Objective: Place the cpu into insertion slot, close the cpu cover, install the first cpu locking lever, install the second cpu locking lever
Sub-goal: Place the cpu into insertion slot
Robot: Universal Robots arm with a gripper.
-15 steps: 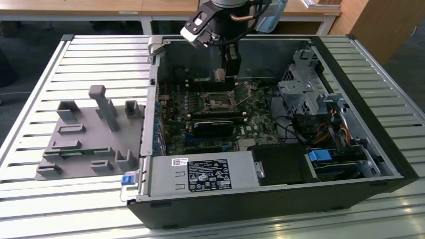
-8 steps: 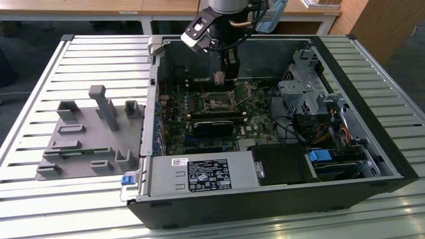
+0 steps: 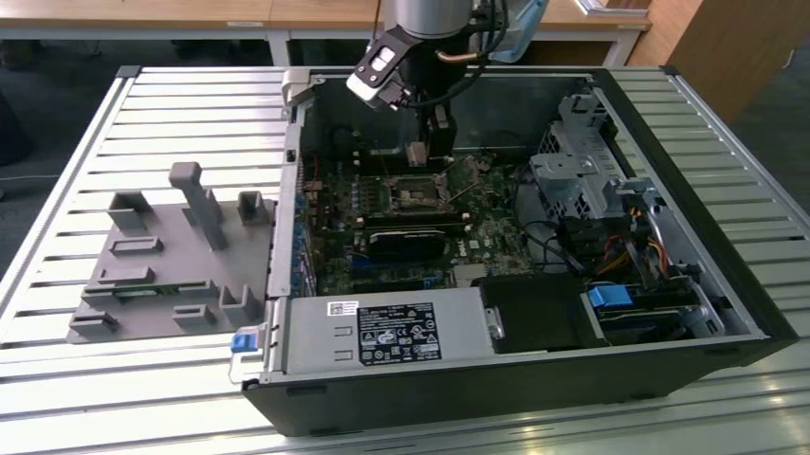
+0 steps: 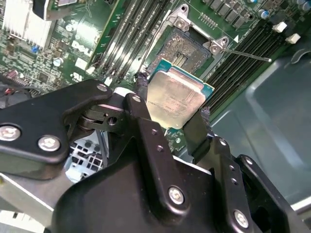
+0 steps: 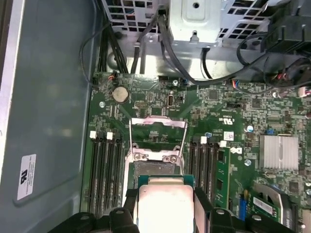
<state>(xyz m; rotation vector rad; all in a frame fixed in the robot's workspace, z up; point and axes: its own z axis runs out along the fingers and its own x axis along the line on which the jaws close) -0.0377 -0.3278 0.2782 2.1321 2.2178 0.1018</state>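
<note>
Holding the cpu (image 4: 180, 92) by two opposite edges, the gripper (image 4: 173, 98) is clamped on it between black fingers (image 4: 141, 90), metal face toward the cameras in both wrist views. The cpu hangs over one edge of the slot (image 5: 158, 167), apart from it and not seated. The cover (image 5: 158, 122) stands swung open past the slot. A thin lever (image 4: 248, 54) sticks out free beside the slot. In the exterior view the gripper (image 3: 427, 152) reaches into the open case (image 3: 506, 398) on the slatted tabletop (image 3: 76, 379).

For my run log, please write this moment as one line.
gripper: shut on cpu | cpu: held near insertion slot, not seated | cpu cover: open
</note>
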